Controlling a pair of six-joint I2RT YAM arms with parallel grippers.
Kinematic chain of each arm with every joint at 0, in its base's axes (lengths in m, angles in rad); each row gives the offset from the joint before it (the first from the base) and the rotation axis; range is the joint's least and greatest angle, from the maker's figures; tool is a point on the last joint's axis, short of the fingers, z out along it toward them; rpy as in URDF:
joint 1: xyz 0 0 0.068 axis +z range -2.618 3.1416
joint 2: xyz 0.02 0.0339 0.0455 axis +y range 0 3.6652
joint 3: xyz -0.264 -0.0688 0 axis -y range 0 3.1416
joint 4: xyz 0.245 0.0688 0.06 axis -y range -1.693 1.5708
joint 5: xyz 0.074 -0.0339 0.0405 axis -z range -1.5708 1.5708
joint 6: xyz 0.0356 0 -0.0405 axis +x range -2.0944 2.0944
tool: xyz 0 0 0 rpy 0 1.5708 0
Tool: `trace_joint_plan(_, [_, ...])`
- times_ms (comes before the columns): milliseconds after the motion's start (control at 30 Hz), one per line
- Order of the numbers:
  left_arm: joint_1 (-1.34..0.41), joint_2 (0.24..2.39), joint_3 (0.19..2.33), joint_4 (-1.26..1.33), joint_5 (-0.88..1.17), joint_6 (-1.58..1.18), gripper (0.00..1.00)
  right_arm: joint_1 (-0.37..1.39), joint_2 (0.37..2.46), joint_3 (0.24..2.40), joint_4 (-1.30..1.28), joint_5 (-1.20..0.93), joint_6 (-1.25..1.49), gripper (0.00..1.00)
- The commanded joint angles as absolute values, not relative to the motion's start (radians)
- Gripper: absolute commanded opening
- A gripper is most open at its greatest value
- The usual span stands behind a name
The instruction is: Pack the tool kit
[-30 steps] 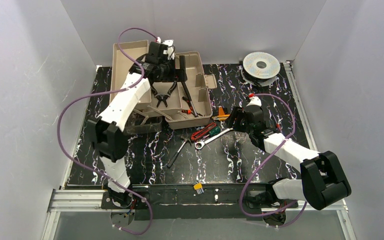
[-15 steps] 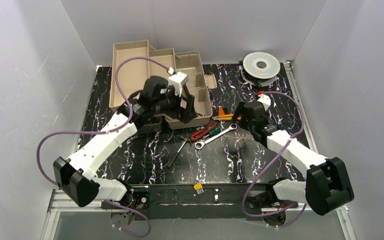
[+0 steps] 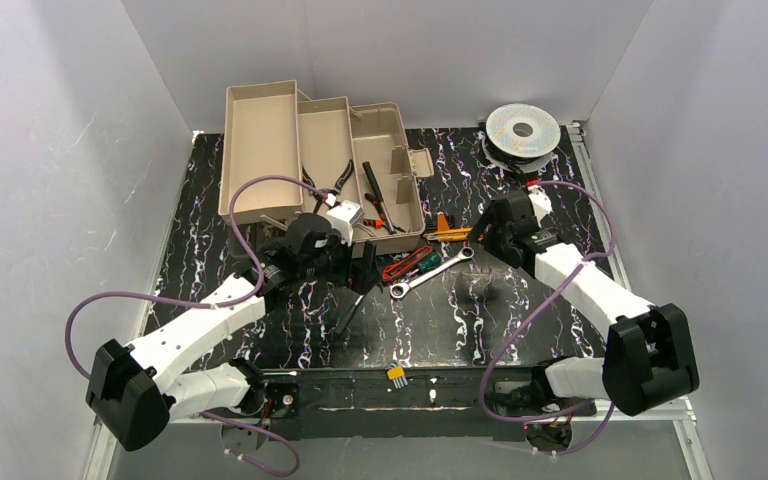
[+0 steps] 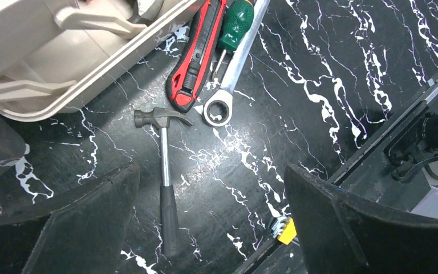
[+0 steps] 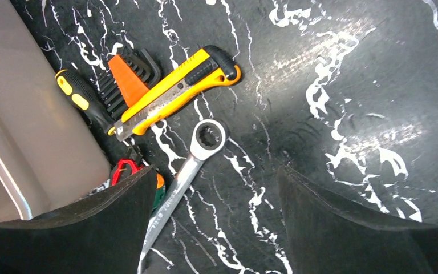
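— As the overhead view is read from the left, what comes first?

— The tan toolbox (image 3: 260, 150), upper left of centre, with its trays folded out. A pair of pliers (image 3: 332, 180) lies in the middle section, next to other long tools I cannot make out.

— And the left gripper (image 3: 365, 268)?

— It hangs just below the box's lower right corner. Its wrist view shows the jaws spread wide with nothing in them. The hammer (image 4: 164, 165) lies flat on the black marbled table (image 4: 331, 85) under the gap, with its head toward the box and its handle toward the bottom of the frame.

— What is to the right of the hammer?

— A red knife (image 4: 197, 57), a green-handled screwdriver (image 4: 235, 17) and a silver wrench (image 4: 236, 68) lie side by side, slanting up toward the box wall. The wrench's ring end sits just beside the hammer head.

— Further right?

— The yellow knife (image 5: 177, 91) is in the upper left of the right wrist view, lying across an orange hex-key set (image 5: 126, 74). A black and yellow screwdriver (image 5: 82, 100) is beside the box wall.

— And the right gripper (image 3: 480, 232)?

— Its jaws are parted and empty, above the table near that cluster. The wire spool (image 3: 522, 130) sits at the upper right, well apart from the box.
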State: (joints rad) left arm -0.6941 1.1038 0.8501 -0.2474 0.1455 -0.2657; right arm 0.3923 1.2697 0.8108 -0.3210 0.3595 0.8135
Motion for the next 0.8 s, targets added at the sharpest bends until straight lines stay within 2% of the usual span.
trace_joint_plan(0, [-0.704,1.075,0.791,-0.158,0.117,-0.296,0.98,0.374,1.326,0.902,-0.405,0.269,0.943,0.83])
trace_joint_plan(200, [-0.704,1.070,0.705,-0.128,0.029,-0.376,0.98,0.374,1.449,0.998,-0.451,0.229,1.046,0.82])
trace_joint_plan(433, [-0.706,1.000,0.566,-0.022,0.015,-0.437,0.98,0.334,1.641,1.189,-0.553,0.249,1.187,0.74])
trace_joint_plan(633, [-0.706,0.916,0.516,-0.028,-0.015,-0.434,0.98,0.294,1.783,1.327,-0.640,0.279,1.246,0.73])
trace_joint_plan(767, [-0.706,0.851,0.496,-0.056,-0.044,-0.441,0.98,0.285,1.818,1.338,-0.650,0.272,1.283,0.73])
